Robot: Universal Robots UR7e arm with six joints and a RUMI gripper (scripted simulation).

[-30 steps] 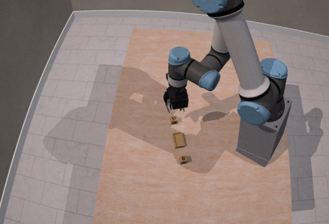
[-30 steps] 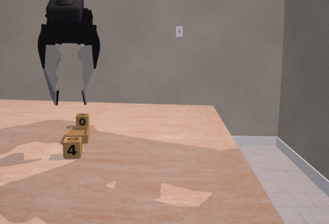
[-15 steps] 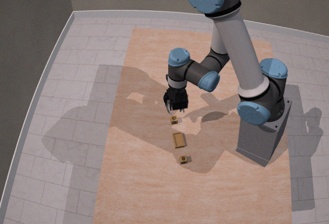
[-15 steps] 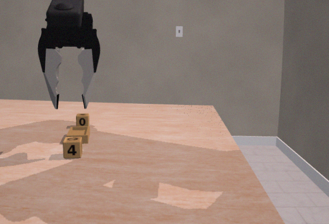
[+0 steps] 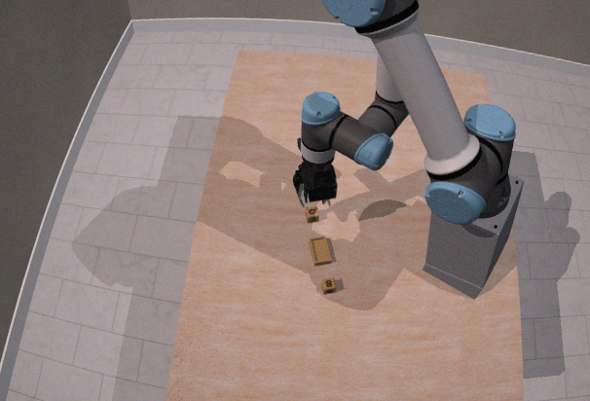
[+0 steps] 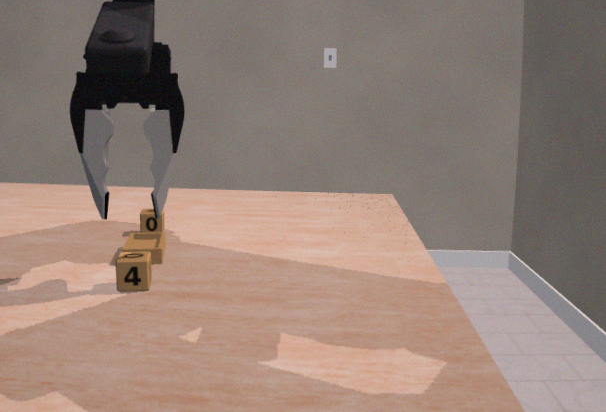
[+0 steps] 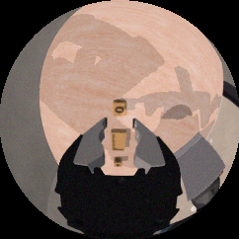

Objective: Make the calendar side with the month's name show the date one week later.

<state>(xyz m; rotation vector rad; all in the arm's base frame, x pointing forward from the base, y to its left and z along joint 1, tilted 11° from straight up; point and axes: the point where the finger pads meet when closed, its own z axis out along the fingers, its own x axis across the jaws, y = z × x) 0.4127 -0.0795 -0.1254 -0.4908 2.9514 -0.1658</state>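
One wooden cube [image 5: 312, 214] [image 6: 133, 272] [image 7: 119, 108] sits flat on the table, with 0 on top and 4 on the side facing the exterior camera. The other cube [image 5: 328, 285] [image 6: 151, 221] [image 7: 118, 161] sits beyond the tray, with 8 on top and 0 on the side facing the exterior camera. The wooden tray [image 5: 322, 262] [image 6: 156, 256] [image 7: 119, 140] lies between them, empty. No month's name is readable. My gripper [image 5: 315, 203] [image 6: 131, 217] [image 7: 119, 119] is partly open and empty, pointing down, above the cubes and tray and touching nothing.
The arm's grey base block [image 5: 460, 255] [image 7: 201, 165] stands to the right of the tray in the top view. The wooden table [image 5: 345, 346] [image 6: 303, 300] carries broad arm shadows. Its edge shows at the right in the exterior view.
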